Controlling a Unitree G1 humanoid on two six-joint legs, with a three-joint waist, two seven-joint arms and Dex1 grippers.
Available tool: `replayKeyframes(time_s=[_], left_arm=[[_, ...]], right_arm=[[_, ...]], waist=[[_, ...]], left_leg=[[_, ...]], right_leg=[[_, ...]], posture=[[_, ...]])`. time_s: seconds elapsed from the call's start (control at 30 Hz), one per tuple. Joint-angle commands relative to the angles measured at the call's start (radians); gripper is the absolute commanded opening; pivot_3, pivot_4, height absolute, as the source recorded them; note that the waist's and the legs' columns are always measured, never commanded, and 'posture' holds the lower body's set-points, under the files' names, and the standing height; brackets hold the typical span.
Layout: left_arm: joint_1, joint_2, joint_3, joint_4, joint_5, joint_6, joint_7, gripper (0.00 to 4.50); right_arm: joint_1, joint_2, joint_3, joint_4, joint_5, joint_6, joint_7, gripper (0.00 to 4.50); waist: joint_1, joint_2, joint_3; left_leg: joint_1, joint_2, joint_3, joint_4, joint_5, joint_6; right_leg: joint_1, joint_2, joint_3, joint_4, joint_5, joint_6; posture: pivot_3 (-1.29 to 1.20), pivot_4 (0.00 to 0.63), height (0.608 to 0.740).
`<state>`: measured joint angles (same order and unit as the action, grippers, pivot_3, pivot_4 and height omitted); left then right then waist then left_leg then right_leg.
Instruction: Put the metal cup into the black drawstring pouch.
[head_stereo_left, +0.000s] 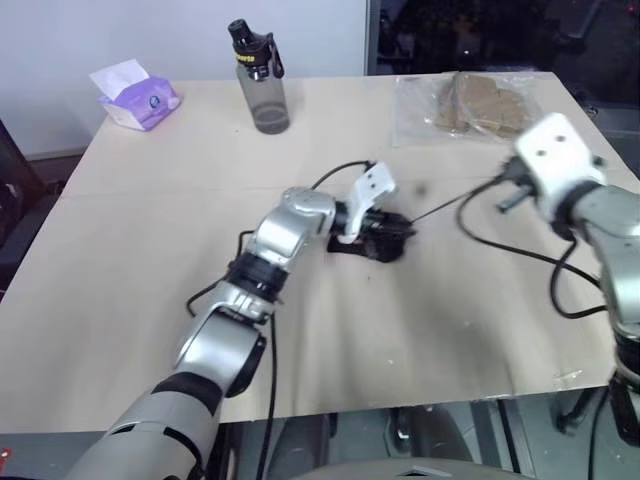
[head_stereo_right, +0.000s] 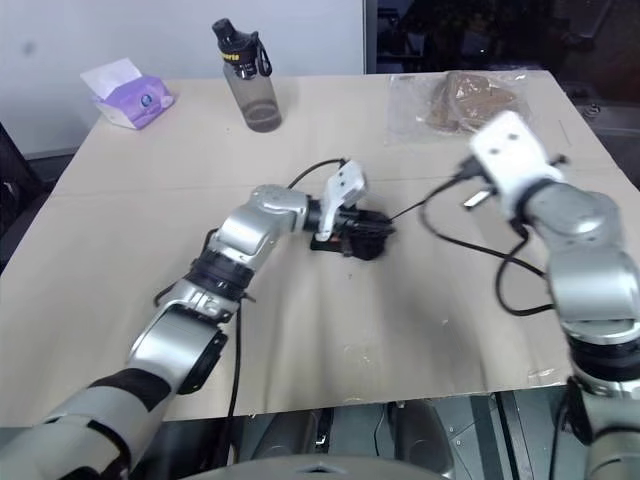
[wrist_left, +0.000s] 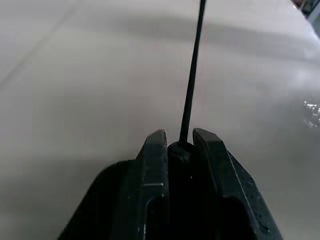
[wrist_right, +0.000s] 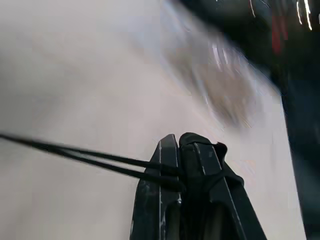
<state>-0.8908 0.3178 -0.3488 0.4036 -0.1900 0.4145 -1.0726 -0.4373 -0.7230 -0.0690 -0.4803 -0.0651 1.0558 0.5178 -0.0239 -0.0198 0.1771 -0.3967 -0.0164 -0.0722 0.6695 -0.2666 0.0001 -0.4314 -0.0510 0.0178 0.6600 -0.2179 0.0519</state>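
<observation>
Both grippers gripped: the left gripper (wrist_left: 179, 145) pinched the black drawstring pouch (head_stereo_left: 385, 238), the right gripper (wrist_right: 178, 145) clamped its taut cord (wrist_right: 75, 152).

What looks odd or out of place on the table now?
The black drawstring pouch has its cord stretched taut above the table to the right gripper, while the left gripper pinches the pouch's mouth.

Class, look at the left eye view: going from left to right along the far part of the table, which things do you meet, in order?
Tissue pack → grey bottle with black cap → clear plastic bag of brown items.
</observation>
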Motion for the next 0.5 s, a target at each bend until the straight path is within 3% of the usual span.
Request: replayKeyframes(time_s=[0.03,0.2,0.23,0.27,0.3,0.37,0.4,0.5], left_arm=[[0.054,0.057,0.015,-0.018,0.050,0.018,0.032,0.25],[0.130,0.046,0.066,-0.111,0.031,-0.053,0.096,0.24],[0.172,0.049,0.117,-0.182,-0.025,-0.028,0.098,0.24],[0.212,0.054,0.165,-0.250,-0.070,-0.005,0.110,1.25],[0.250,0.061,0.208,-0.311,-0.098,0.019,0.134,1.58],[0.325,0.087,0.276,-0.415,-0.126,0.073,0.183,2.16],[0.371,0.106,0.305,-0.467,-0.139,0.088,0.197,2.65],[0.530,0.140,0.401,-0.593,-0.174,0.063,0.234,2.66]], right_arm=[[0.066,0.008,-0.129,0.005,0.032,-0.132,-0.013,0.00],[0.176,0.065,-0.086,-0.062,0.138,-0.213,0.049,0.00],[0.235,0.103,-0.097,-0.105,0.176,-0.222,0.054,0.62],[0.292,0.135,-0.114,-0.146,0.206,-0.228,0.055,0.92],[0.353,0.153,-0.135,-0.185,0.229,-0.242,0.062,1.44],[0.461,0.174,-0.183,-0.255,0.259,-0.272,0.077,2.03],[0.516,0.187,-0.210,-0.285,0.268,-0.304,0.078,2.54],[0.709,0.206,-0.291,-0.350,0.295,-0.410,0.118,3.82]], waist=[[0.000,0.002,0.000],[-0.017,0.003,-0.001],[-0.017,0.003,-0.001],[-0.017,0.003,-0.001],[-0.017,0.003,-0.001],[-0.015,0.003,-0.001],[-0.015,0.003,-0.001],[-0.011,0.003,-0.001]], left_leg=[[0.000,0.000,0.001,0.000,0.000,0.000],[0.005,0.002,0.005,0.000,0.000,0.000],[0.007,0.002,0.005,0.000,0.000,0.000],[0.008,0.002,0.006,0.000,0.000,0.000],[0.009,0.002,0.006,-0.001,0.000,0.000],[0.010,0.004,0.005,-0.002,0.000,0.001],[0.009,0.004,0.004,-0.002,0.000,0.001],[0.010,0.004,0.003,-0.001,0.000,0.001]], right_leg=[[-0.001,0.000,0.001,0.000,0.000,0.000],[0.001,0.002,0.005,0.003,0.000,0.000],[0.003,0.002,0.005,0.003,0.000,0.000],[0.004,0.002,0.006,0.003,0.000,0.000],[0.004,0.002,0.006,0.003,0.000,0.000],[0.005,0.003,0.005,0.002,0.000,0.000],[0.005,0.003,0.005,0.002,0.000,0.000],[0.005,0.001,0.008,0.002,0.000,0.001]], posture=[[0.00,0.150,0.740],[0.00,0.150,0.740],[0.00,0.150,0.740],[0.00,0.150,0.740],[0.00,0.150,0.740],[0.00,0.150,0.740],[0.00,0.150,0.740],[0.00,0.150,0.740]])
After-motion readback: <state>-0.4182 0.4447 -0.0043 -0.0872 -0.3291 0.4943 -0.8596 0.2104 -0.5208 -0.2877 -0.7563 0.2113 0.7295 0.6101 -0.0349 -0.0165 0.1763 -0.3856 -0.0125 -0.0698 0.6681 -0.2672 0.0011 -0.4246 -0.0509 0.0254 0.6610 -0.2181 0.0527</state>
